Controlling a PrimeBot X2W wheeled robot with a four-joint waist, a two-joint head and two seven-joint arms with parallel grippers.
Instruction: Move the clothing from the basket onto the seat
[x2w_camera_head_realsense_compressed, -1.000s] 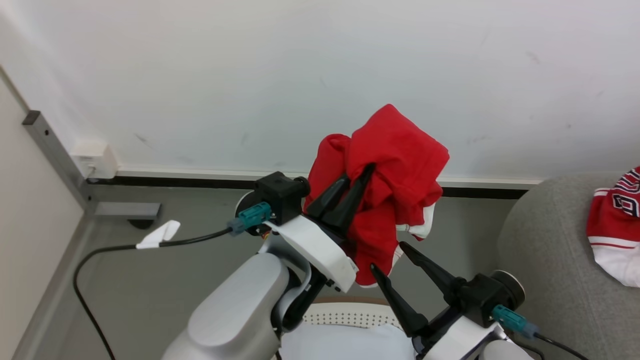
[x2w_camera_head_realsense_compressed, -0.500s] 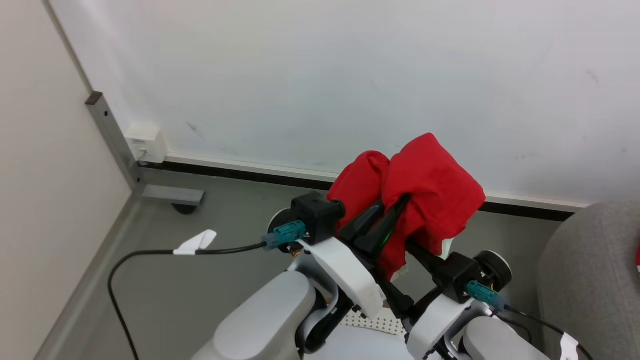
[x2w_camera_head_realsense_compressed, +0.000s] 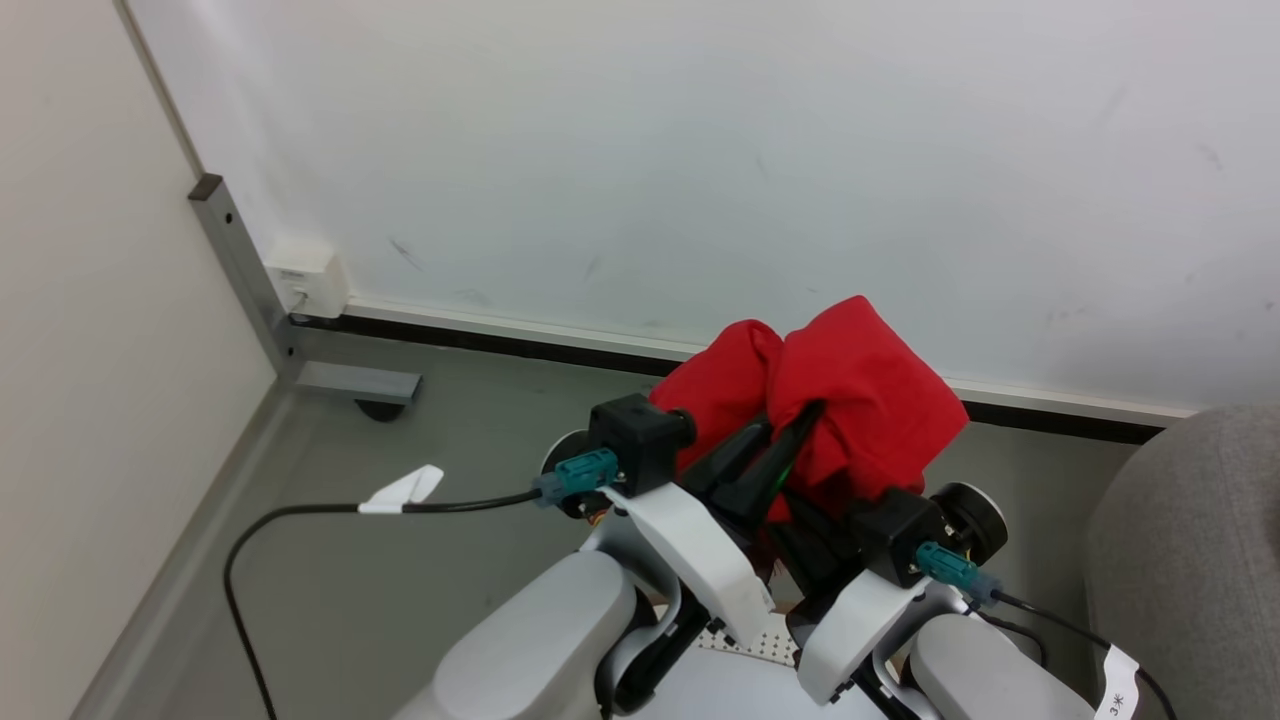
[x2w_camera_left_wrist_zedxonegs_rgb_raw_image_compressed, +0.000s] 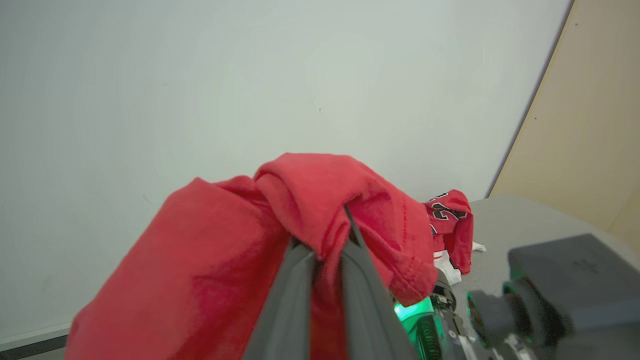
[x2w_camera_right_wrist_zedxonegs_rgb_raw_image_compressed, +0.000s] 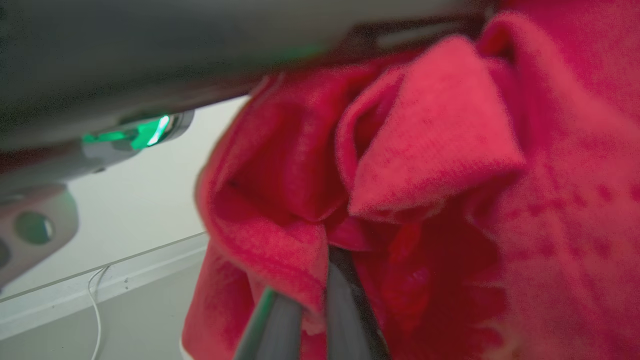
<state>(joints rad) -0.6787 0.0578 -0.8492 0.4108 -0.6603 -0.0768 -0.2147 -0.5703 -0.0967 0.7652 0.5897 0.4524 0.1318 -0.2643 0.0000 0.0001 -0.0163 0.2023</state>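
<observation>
The red garment (x2w_camera_head_realsense_compressed: 860, 400) hangs bunched in the air before the wall, with my left gripper (x2w_camera_head_realsense_compressed: 793, 416) shut on a fold of it. In the left wrist view both fingers (x2w_camera_left_wrist_zedxonegs_rgb_raw_image_compressed: 292, 300) pinch that garment (x2w_camera_left_wrist_zedxonegs_rgb_raw_image_compressed: 210, 270). My right gripper (x2w_camera_head_realsense_compressed: 815, 522) is pushed up into the cloth from below, and in its wrist view the fingers (x2w_camera_right_wrist_zedxonegs_rgb_raw_image_compressed: 287, 325) stand close together with red cloth (x2w_camera_right_wrist_zedxonegs_rgb_raw_image_compressed: 430, 150) folded over them. The red jersey (x2w_camera_left_wrist_zedxonegs_rgb_raw_image_compressed: 450, 215) with black-and-white numbers lies on the grey seat (x2w_camera_left_wrist_zedxonegs_rgb_raw_image_compressed: 525, 220). A perforated strip of the basket (x2w_camera_head_realsense_compressed: 775, 640) peeks out between my arms.
The seat's rounded corner (x2w_camera_head_realsense_compressed: 1180, 560) is at the right edge of the head view. A pale white sheet (x2w_camera_head_realsense_compressed: 700, 695) lies in the basket. A black cable (x2w_camera_head_realsense_compressed: 300, 510) runs over the grey floor at the left, near a metal post (x2w_camera_head_realsense_compressed: 240, 260) and the white wall.
My right gripper, open below the garment a second ago, has risen into the cloth and its fingers have drawn together. The head camera turned left, so the jersey left its view.
</observation>
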